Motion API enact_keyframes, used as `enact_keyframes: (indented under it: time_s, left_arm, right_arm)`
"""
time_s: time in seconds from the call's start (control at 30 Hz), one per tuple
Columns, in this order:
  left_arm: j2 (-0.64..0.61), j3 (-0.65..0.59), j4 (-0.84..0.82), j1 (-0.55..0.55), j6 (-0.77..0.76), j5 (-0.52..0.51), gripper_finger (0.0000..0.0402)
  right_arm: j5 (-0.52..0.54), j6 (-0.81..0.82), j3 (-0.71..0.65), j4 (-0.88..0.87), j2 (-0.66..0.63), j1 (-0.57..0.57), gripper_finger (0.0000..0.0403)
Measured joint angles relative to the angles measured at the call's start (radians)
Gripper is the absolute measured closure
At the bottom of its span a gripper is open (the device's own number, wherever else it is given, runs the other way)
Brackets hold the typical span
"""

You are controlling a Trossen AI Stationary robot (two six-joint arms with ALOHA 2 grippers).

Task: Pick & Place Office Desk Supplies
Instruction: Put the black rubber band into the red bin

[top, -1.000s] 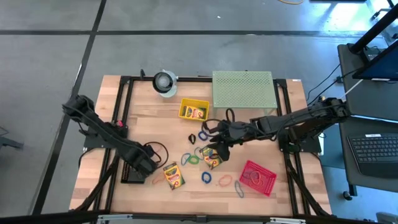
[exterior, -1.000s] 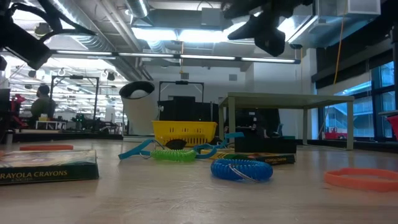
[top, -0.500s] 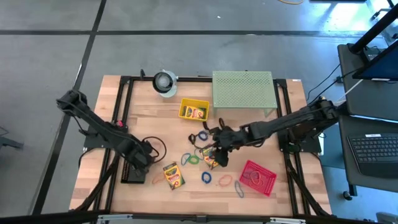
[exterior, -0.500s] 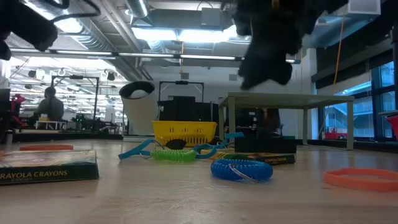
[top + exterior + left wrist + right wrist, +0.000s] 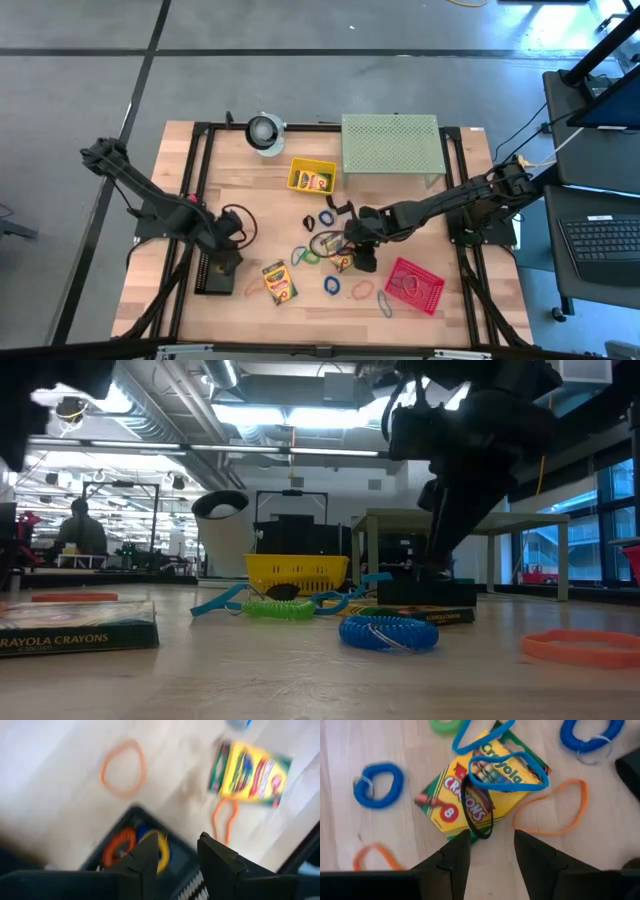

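My right gripper [image 5: 491, 845] stands open, pointing down, just over the near edge of a yellow-and-green crayon box [image 5: 480, 785] at the table's middle [image 5: 336, 256]. A blue band [image 5: 507, 765] and a black loop [image 5: 477, 812] lie across that box. My left gripper [image 5: 178, 852] hangs open and empty over a black tray [image 5: 212, 272] near the left front. In the tray [image 5: 129, 816] lie orange, yellow and blue bands [image 5: 135, 847]. A second crayon box [image 5: 279, 282] lies flat right of the tray.
Loose bands lie around the middle box: blue coils [image 5: 377, 785], an orange loop [image 5: 552, 812], a green one [image 5: 308, 256]. A yellow basket [image 5: 312, 178] holds a crayon box; a red basket [image 5: 414, 285] sits front right. The green perforated stand [image 5: 390, 143] and white-grey roll [image 5: 265, 132] stand at the far edge.
My right gripper has come down and toward the near edge, tipping to point steeply down over the middle crayon box. My left gripper has risen from the black tray and drawn back toward the far-left. No object on the table has moved.
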Motion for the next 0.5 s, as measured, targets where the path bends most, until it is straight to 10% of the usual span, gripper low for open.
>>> enact_keyframes:
  time_s: [0.27, 0.5]
  left_arm:
    - [-0.019, 0.001, 0.184, 0.001, 0.099, -0.3, 0.0272]
    - [-0.019, 0.001, 0.212, 0.038, 0.131, -0.334, 0.0272]
  right_arm:
    - [0.031, -0.259, 0.017, 0.009, 0.0, 0.055, 0.0273]
    - [0.066, -0.291, 0.022, 0.012, 0.004, 0.076, 0.0287]
